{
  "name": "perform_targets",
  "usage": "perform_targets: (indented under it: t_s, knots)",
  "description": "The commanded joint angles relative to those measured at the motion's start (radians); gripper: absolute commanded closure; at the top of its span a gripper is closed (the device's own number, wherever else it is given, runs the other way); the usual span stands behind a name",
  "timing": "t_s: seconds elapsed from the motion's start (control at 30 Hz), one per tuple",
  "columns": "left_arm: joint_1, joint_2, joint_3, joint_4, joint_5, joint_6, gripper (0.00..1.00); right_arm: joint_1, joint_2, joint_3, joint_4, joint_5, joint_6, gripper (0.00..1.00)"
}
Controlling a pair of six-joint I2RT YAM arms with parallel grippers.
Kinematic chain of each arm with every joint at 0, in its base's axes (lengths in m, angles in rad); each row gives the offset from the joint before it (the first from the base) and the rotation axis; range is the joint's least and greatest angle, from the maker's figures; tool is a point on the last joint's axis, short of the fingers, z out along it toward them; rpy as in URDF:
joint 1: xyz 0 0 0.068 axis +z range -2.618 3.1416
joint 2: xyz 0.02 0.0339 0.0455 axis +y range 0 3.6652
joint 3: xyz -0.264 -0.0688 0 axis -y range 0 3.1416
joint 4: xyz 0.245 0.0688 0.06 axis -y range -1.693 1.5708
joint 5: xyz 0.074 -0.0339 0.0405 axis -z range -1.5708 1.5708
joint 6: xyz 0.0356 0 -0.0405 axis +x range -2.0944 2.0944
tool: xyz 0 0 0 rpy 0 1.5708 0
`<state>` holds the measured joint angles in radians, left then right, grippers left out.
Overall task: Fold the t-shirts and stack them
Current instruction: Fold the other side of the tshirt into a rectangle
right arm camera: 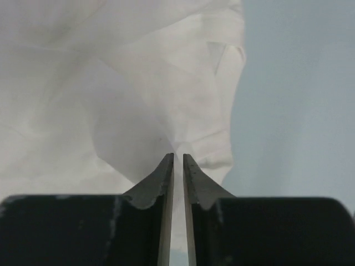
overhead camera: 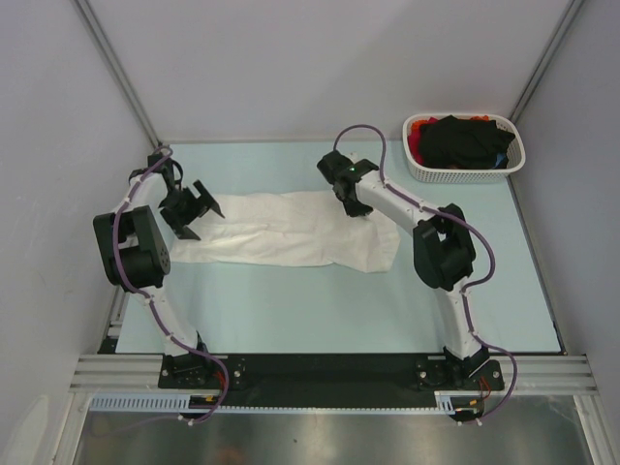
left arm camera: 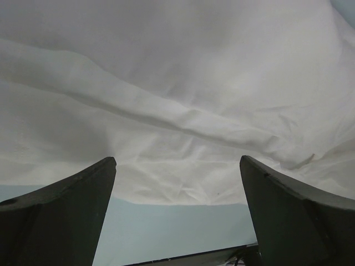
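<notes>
The white t-shirt (overhead camera: 291, 237) lies spread on the tabletop (overhead camera: 339, 310), with its long axis running left to right. The left end effector (overhead camera: 197, 208) hovers over its left end, fingers wide apart. The right end effector (overhead camera: 351, 205) hovers nearly closed and empty above the cloth, near the right end.

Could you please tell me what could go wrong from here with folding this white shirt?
1. The right pincer looks closed on only a thin pinch of the white t-shirt near its edge, so the cloth may slip out when pulled.
2. The left pincer is open over a creased end. Closing there could catch a ridge of cloth and bunch the fold.
</notes>
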<state>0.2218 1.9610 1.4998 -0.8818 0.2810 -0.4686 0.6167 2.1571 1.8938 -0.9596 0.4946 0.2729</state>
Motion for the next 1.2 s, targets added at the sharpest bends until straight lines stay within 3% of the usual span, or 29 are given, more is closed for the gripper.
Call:
perform_targets:
  t_s: [0.0, 0.07, 0.1, 0.17, 0.23, 0.27, 0.3, 0.33, 0.37, 0.4, 0.43, 0.53, 0.6, 0.63, 0.73, 0.83, 1.0, 1.1, 1.13, 1.17]
  knots:
    - [-0.009, -0.068, -0.001, 0.033, 0.015, 0.031, 0.0, 0.066, -0.098, -0.038, 0.074, 0.335, 0.02, 0.64]
    - [-0.009, -0.082, -0.001, 0.04, 0.004, 0.039, 0.0, 0.083, -0.144, -0.056, 0.108, 0.361, 0.023, 0.51]
    - [-0.009, -0.099, 0.0, 0.043, 0.001, 0.048, 0.0, 0.086, -0.16, -0.079, 0.126, 0.389, 0.029, 0.24]
    - [-0.009, -0.112, -0.003, 0.052, -0.003, 0.058, 0.0, 0.094, -0.213, -0.096, 0.139, 0.394, 0.04, 0.15]
    - [-0.009, -0.128, -0.007, 0.058, 0.0, 0.071, 0.0, 0.095, -0.262, -0.14, 0.186, 0.336, 0.038, 0.14]
    - [-0.009, -0.132, -0.009, 0.055, -0.011, 0.077, 0.05, 0.089, -0.314, -0.159, 0.211, 0.293, 0.031, 0.15]
    - [-0.01, -0.131, -0.01, 0.053, -0.017, 0.087, 0.13, 0.09, -0.334, -0.197, 0.251, 0.207, 0.019, 0.18]
    - [-0.009, -0.128, -0.012, 0.049, -0.032, 0.088, 0.3, 0.089, -0.353, -0.212, 0.266, 0.162, 0.017, 0.21]
    - [-0.007, -0.122, -0.012, 0.023, -0.052, 0.087, 0.78, 0.084, -0.385, -0.225, 0.278, 0.101, 0.009, 0.23]
    - [-0.007, -0.104, -0.007, 0.006, -0.084, 0.082, 0.94, 0.078, -0.394, -0.239, 0.297, 0.008, 0.009, 0.3]
    - [-0.007, -0.094, 0.0, -0.009, -0.088, 0.085, 1.0, 0.075, -0.401, -0.257, 0.301, -0.037, 0.014, 0.32]
    - [-0.01, -0.073, 0.007, -0.048, -0.16, 0.087, 1.0, 0.063, -0.388, -0.257, 0.277, -0.128, 0.04, 0.45]
    - [-0.01, -0.068, 0.016, -0.083, -0.233, 0.082, 0.7, 0.06, -0.372, -0.256, 0.253, -0.154, 0.049, 0.48]
    - [-0.01, -0.067, 0.02, -0.095, -0.25, 0.082, 0.36, 0.057, -0.368, -0.257, 0.248, -0.157, 0.058, 0.48]
    - [-0.01, -0.071, 0.019, -0.097, -0.295, 0.082, 0.07, 0.051, -0.364, -0.265, 0.246, -0.183, 0.063, 0.48]
    - [-0.012, -0.065, 0.025, -0.108, -0.353, 0.091, 0.0, 0.041, -0.367, -0.271, 0.246, -0.192, 0.066, 0.48]
    - [-0.012, -0.028, 0.019, -0.114, -0.399, 0.102, 0.03, 0.012, -0.375, -0.286, 0.246, -0.209, 0.071, 0.48]
    - [-0.012, -0.001, 0.016, -0.115, -0.395, 0.099, 0.17, -0.008, -0.381, -0.294, 0.251, -0.217, 0.069, 0.48]
    - [-0.016, 0.013, 0.016, -0.115, -0.391, 0.099, 0.52, -0.011, -0.384, -0.294, 0.249, -0.217, 0.069, 0.48]
    - [-0.019, 0.018, 0.019, -0.118, -0.384, 0.097, 0.8, -0.021, -0.384, -0.295, 0.251, -0.217, 0.068, 0.48]
